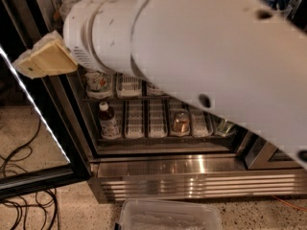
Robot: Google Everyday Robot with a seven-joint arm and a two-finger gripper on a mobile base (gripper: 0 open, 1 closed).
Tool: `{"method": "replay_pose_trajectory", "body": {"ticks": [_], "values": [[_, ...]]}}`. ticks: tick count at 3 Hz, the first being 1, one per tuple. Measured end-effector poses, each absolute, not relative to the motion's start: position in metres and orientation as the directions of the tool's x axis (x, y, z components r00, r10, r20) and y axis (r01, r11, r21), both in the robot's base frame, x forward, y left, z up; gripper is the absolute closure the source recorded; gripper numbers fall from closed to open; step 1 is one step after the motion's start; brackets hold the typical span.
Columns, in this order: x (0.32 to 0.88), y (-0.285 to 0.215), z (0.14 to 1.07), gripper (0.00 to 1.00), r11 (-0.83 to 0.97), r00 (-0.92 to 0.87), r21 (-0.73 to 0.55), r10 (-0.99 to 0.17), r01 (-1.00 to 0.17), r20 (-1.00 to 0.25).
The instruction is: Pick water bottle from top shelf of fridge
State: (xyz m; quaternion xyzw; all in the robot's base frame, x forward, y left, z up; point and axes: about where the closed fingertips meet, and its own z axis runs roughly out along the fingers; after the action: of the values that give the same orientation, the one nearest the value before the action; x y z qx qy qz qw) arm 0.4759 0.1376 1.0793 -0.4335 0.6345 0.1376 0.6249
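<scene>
My gripper [44,62] shows as a beige piece at the left end of the big white arm [192,56], in front of the open fridge [192,176] near its upper left. The arm fills the upper frame and hides most of the top shelf, but the water bottle is partly in view above the gripper. Below the arm I see two lower wire shelves. On them stand white lane trays [144,119], a brown-liquid bottle [108,121], a patterned can [99,83], a copper can [181,121] and a green can [223,127] at the right.
The glass door [33,109] with its lit white strip stands open to the left. Black cables [24,186] lie on the speckled floor. A clear plastic bin [168,217] sits on the floor in front of the ribbed steel base.
</scene>
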Motion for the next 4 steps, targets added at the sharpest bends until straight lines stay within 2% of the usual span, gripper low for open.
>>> {"method": "replay_pose_trajectory", "body": {"ticks": [1, 2, 3, 4], "values": [[0.494, 0.160, 1.035, 0.00, 0.609, 0.077, -0.252, -0.298, -0.752, -0.951], [0.505, 0.166, 0.998, 0.00, 0.658, 0.006, -0.171, -0.245, -0.734, -0.970], [0.511, 0.112, 0.974, 0.00, 0.792, -0.056, -0.128, -0.200, -0.597, -0.978], [0.503, 0.045, 0.962, 0.00, 0.897, -0.048, -0.195, -0.232, -0.396, -0.972]]}}
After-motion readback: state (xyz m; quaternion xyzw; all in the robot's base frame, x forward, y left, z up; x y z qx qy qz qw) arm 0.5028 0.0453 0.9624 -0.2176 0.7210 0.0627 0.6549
